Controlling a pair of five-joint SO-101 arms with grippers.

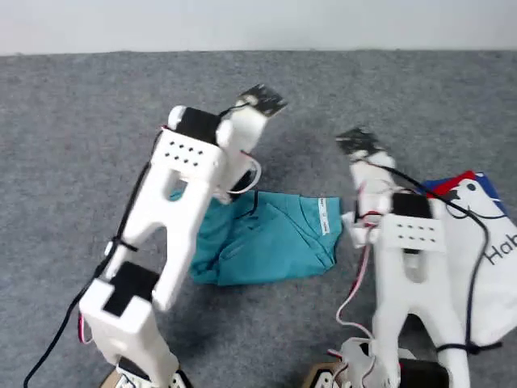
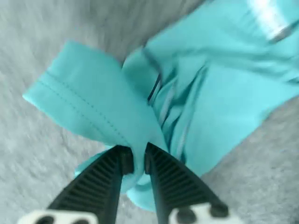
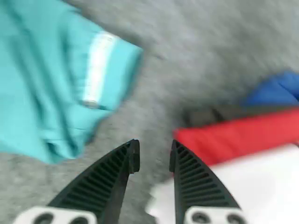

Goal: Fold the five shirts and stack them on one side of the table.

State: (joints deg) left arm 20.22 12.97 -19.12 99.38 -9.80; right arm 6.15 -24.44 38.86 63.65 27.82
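The teal shirt (image 1: pixel 275 238) lies bunched on the tabletop (image 1: pixel 81 121) between the arms, its long axis running from one arm toward the other. The left gripper (image 2: pixel 138 156) has its fingers (image 2: pixel 112 172) clamped on a fold at its own end. The right gripper (image 3: pixel 154 151) (fingers apart, empty) hangs over bare tabletop just beside the opposite end, the nearer arm to that edge.
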